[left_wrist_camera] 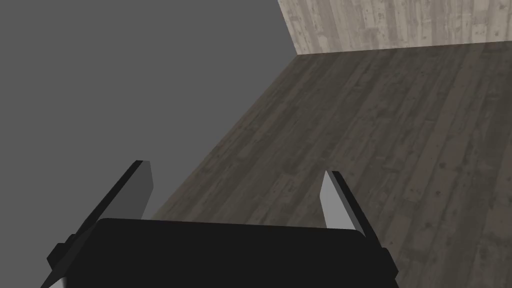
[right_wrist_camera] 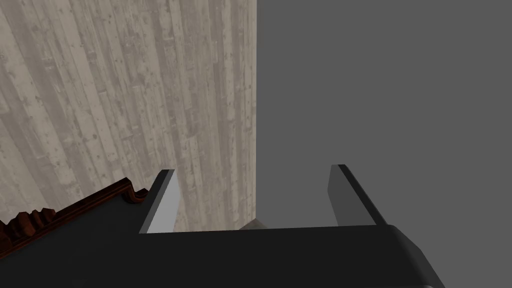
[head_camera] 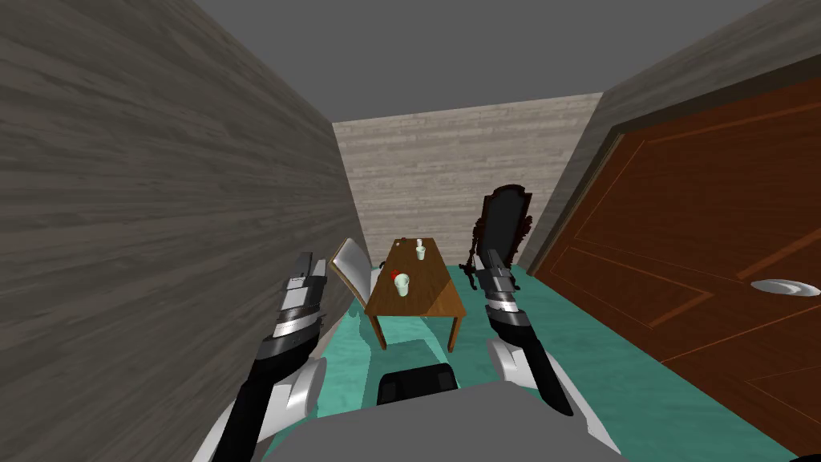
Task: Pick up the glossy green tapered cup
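1. I am facing a wooden table (head_camera: 433,298) well ahead, a pale green cup (head_camera: 402,283) standing at its near end.
2. Left gripper (left_wrist_camera: 235,172) and right gripper (right_wrist_camera: 252,172) are hanging released, empty.
3. I judge I am in the approach step; driving closer comes next.

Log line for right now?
stage: pre-grasp | left gripper: open, empty | right gripper: open, empty | table: ahead | near cup, far cup: upright on it, ungrasped

the desk (head_camera: 437,290) stands at the centre of the frame. the near cup (head_camera: 402,284) sits on its front left part and the far cup (head_camera: 420,253) towards its back. a chair (head_camera: 351,269) is just left of the desk, a framed panel (head_camera: 503,224) behind its right side, and a door (head_camera: 705,265) at the frame's right.
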You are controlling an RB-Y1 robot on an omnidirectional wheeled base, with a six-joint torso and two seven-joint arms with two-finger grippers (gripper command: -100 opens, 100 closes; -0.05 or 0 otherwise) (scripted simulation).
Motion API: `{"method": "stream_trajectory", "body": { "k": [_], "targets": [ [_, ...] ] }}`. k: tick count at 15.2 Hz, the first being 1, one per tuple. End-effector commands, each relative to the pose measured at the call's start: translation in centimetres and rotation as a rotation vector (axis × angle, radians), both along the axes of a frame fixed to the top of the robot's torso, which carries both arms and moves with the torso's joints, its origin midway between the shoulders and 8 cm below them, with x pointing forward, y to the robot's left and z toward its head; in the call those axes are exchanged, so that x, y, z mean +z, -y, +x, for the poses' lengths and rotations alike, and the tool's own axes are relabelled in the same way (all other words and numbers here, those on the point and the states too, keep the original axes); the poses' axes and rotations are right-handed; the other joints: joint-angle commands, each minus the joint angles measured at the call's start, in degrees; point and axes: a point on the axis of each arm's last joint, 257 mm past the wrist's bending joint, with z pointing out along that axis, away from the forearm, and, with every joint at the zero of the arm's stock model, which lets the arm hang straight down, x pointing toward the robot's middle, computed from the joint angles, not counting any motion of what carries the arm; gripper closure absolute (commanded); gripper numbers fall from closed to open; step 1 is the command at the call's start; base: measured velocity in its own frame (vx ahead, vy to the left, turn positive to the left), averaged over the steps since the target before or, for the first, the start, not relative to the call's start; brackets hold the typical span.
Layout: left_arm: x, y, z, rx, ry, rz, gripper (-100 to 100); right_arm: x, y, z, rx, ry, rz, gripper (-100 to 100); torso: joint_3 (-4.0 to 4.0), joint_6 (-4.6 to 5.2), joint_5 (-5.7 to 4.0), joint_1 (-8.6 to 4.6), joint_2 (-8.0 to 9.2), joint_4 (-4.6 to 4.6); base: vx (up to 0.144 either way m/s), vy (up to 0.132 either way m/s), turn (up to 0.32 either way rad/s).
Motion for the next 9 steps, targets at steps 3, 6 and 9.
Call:
{"method": "stream_trajectory", "body": {
  "k": [3, 6, 9],
  "targets": [
    [-1.2, 0.5, 1.4, -0.026, -0.058, 0.044, -100, 0.0, 0.0, 0.0, 0.0, 0.0, 0.0, 0, -0.01, 0.02, 0.0, 0.02, -0.01, 0.0, 0.003, 0.004, -0.068],
    [-2.6, 0.5, 2.7, -0.035, -0.115, 0.06, -100, 0.0, 0.0, 0.0, 0.0, 0.0, 0.0, 0, -0.02, 0.01, 0.02, 0.08, -0.04, -0.01, 0.008, 0.014, -0.094],
    [-4.3, 0.4, 4.3, -0.04, -0.185, 0.069, -100, 0.0, 0.0, 0.0, 0.0, 0.0, 0.0, 0, -0.03, 0.01, 0.02, 0.09, -0.05, -0.01, 0.008, 0.015, -0.122]
  ]
}}
